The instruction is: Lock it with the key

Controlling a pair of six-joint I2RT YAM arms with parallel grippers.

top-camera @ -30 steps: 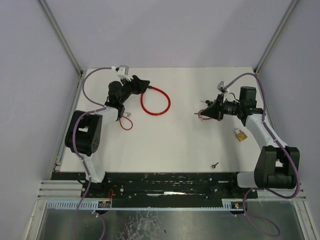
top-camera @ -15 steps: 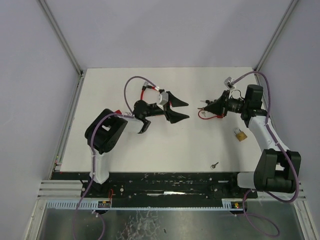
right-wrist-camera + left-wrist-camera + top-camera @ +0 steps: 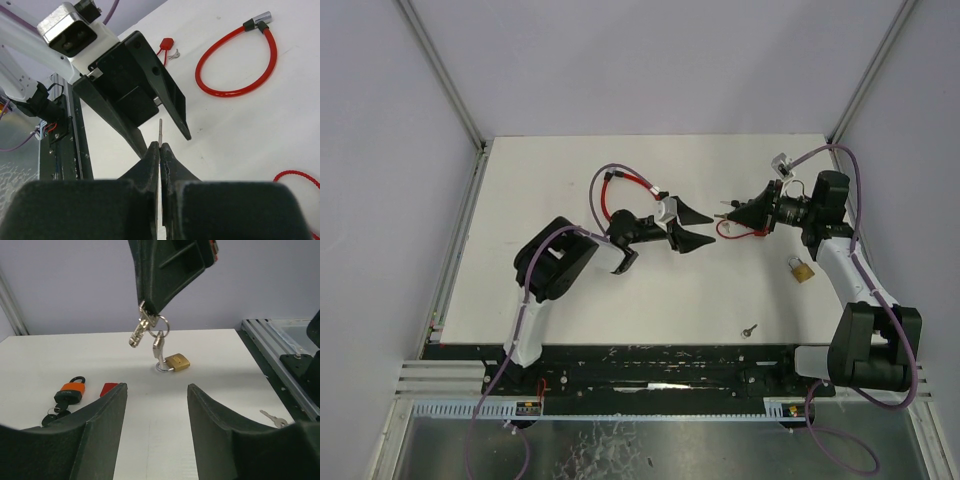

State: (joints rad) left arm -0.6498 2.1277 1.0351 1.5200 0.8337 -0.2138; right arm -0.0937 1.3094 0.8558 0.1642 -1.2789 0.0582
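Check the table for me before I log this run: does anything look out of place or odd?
A lone key lies near the table's front edge, apart from the brass padlock and from the bunch of keys pinched in the shut right gripper. The left gripper is open and empty. Nothing looks damaged.

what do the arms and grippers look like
The left arm and right arm have white links, black joint housings and purple cables. The left gripper and right gripper each have two black, tapering wedge-shaped fingers.
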